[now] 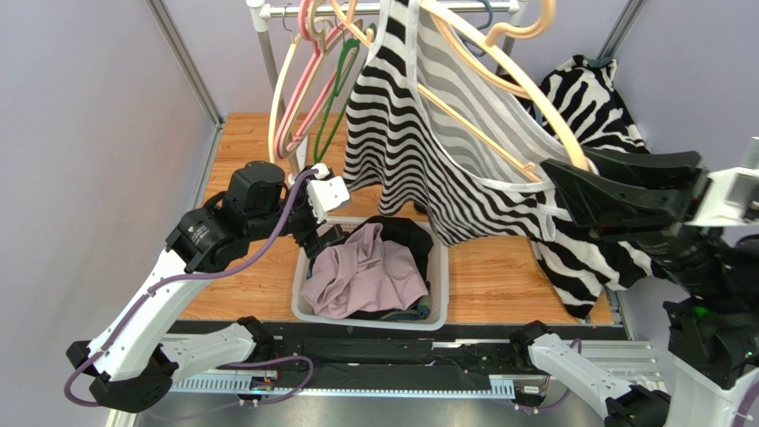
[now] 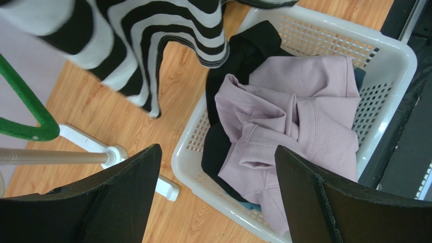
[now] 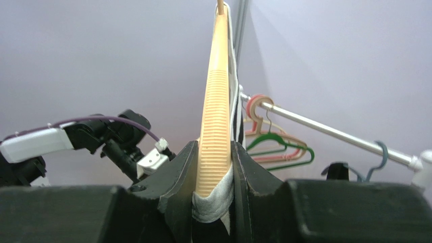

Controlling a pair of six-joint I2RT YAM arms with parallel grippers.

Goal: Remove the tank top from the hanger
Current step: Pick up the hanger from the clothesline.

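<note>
The black-and-white striped tank top (image 1: 419,133) hangs on a peach hanger (image 1: 534,89) held up off the rail (image 1: 392,11) by the right gripper. The right gripper (image 3: 215,177) is clamped narrowly on the hanger's lower right end, with a white edge of fabric pinched in alongside it. Below the top's hem, the left gripper (image 2: 217,151) hovers with its 2 fingers spread wide and holding nothing, over a white basket (image 2: 400,55) of pink (image 2: 304,116) and black clothes (image 2: 248,45).
</note>
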